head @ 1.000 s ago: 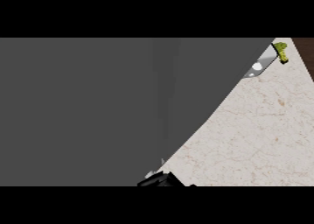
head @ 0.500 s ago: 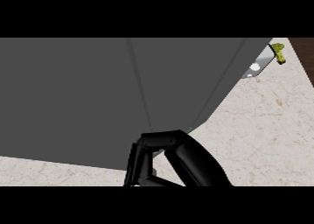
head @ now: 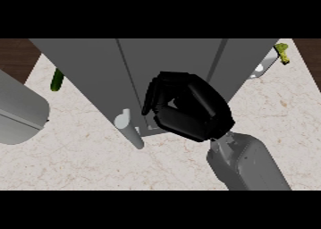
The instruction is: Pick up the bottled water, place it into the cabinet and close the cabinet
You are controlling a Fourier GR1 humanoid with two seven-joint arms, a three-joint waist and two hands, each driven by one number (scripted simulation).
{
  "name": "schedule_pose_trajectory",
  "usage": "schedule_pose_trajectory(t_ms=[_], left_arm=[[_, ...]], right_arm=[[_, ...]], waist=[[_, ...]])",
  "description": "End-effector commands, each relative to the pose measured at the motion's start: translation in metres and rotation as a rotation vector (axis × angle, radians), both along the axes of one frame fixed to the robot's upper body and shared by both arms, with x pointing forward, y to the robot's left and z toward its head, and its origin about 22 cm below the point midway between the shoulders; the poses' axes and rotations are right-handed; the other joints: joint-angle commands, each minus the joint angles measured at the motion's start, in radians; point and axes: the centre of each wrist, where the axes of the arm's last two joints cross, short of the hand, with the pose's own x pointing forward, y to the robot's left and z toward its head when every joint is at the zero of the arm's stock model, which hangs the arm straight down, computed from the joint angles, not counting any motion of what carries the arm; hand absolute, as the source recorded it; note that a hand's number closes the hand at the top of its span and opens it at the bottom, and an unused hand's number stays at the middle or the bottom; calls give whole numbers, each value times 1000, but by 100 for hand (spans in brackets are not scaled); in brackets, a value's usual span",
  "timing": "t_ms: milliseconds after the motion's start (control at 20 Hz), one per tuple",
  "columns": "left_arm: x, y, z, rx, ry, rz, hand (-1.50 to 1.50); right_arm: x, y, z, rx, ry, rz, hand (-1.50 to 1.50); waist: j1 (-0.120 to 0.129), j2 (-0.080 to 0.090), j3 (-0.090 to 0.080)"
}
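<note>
Right hand [head: 189, 112] pressed against the grey cabinet [head: 169, 58] front, fingers [head: 156, 96] curled, nothing seen in them, beside the handle [head: 131, 129].

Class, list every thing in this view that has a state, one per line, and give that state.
Cabinet: door state cannot be told from above; handle visible.
Right hand: fingers curled, against the cabinet front.
Green object: lying on the counter, partly hidden.
Bottled water: not visible.
</note>
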Motion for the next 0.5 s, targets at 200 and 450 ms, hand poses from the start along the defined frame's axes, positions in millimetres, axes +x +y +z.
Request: schedule_pose_trajectory(t_ms=[200, 450], left_arm=[[-28, 10, 0, -1, 5, -7, -150], [-12, 13, 5, -5, -11, 7, -150]], right_arm=[[66, -26, 10, -20, 4, -4, 150], [85, -29, -2, -56, 5, 55, 150]], waist=[[10, -1, 0], [-1, 4, 0]])
